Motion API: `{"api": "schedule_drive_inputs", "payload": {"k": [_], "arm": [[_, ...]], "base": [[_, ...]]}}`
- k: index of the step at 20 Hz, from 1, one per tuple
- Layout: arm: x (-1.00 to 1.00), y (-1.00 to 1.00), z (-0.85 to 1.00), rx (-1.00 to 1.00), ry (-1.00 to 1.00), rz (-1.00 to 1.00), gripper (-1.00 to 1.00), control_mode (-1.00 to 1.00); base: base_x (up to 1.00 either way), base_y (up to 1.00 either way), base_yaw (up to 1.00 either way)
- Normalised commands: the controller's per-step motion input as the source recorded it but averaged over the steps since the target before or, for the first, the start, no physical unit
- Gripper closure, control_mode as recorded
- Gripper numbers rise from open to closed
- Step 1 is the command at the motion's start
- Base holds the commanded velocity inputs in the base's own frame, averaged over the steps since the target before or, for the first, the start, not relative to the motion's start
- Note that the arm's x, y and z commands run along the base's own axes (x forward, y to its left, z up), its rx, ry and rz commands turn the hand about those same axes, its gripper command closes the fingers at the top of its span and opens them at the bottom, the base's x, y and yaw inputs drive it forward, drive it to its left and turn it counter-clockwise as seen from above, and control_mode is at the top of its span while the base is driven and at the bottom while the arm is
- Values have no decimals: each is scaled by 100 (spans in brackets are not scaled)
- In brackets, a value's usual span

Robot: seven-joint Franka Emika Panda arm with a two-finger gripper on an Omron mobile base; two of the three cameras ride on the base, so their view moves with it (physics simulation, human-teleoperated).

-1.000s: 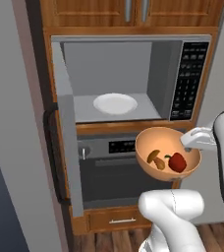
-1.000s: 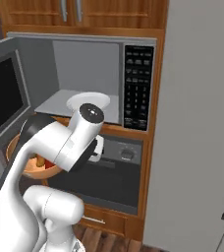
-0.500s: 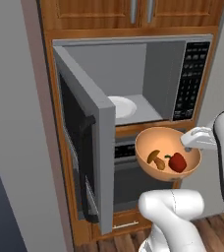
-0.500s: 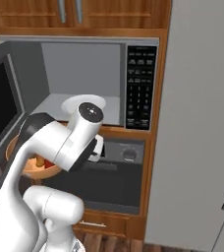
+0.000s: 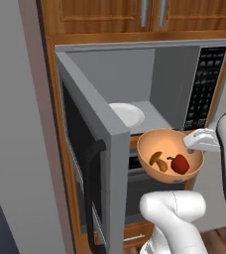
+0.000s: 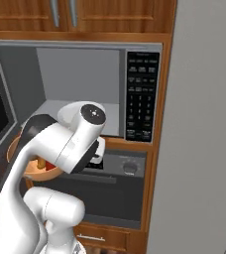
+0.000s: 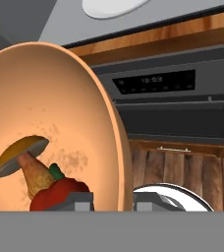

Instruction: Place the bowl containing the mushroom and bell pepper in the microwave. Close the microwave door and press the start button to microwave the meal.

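Wooden cabinets (image 5: pixel 135 20) frame the wall niche where you see the microwave (image 5: pixel 149 84), and below it sits a dark oven (image 6: pixel 105 188) with a small display. You have the microwave door (image 5: pixel 92 163) standing open, swung out toward the left base camera, with its curved black handle (image 5: pixel 91 198) on the near edge. Inside the grey cavity a white round plate (image 5: pixel 127 114) lies on the floor of the microwave. The black keypad panel (image 6: pixel 140 96) is on the right side of the front.

Your gripper (image 5: pixel 197 141) holds the bowl (image 5: pixel 169 155) at its right rim, in front of the microwave and a little lower than the opening, above the oven front. In the hand view one finger goes inside the wall of the bowl (image 7: pixel 60 113) and one outside, so the fingers are narrow, closed on the rim. The mushroom (image 5: pixel 158 160) and the bell pepper (image 5: pixel 180 163) lie side by side at the bottom of the bowl, touching or almost touching. In the right base view the arm covers most of the bowl (image 6: pixel 21 158). Wooden floor (image 7: pixel 182 170) shows under the oven.
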Motion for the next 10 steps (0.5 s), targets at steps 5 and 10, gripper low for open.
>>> {"api": "schedule_drive_inputs", "payload": {"k": [5,10], "arm": [[0,0,0,0,0,0,100,100],[0,0,0,0,0,0,100,100]], "base": [[1,0,30],[-2,-13,26]]}}
